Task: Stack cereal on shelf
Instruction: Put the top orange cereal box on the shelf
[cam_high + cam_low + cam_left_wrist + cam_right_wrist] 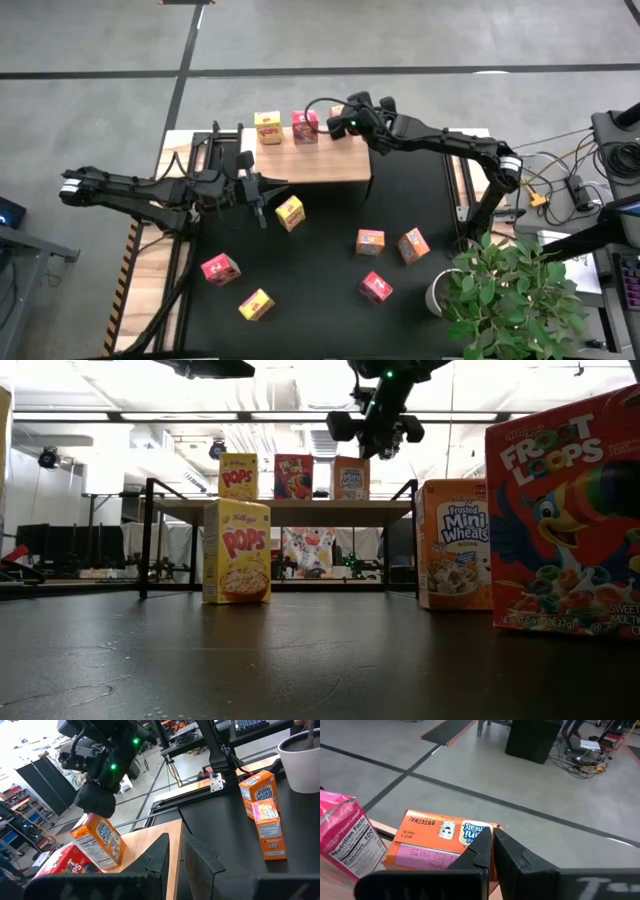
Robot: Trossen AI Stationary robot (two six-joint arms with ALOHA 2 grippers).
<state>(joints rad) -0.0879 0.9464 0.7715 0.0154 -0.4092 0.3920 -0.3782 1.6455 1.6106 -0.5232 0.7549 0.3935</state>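
Three cereal boxes [268,128] upright on shelf [320,163] — six below.

We are looking at a robotics lab or workshop hall: a grey concrete floor [420,40] with dark seam lines, a ceiling [150,400] of bright strip lights, cables [575,757] trailing on the floor, a hazard-striped mat [447,729], and black curtained partitions [47,785] behind the table.

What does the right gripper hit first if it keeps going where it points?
Most likely the orange Frosted Mini-Wheats box on the wooden shelf, directly ahead of the right gripper in its wrist view. The low view shows a gap between them.
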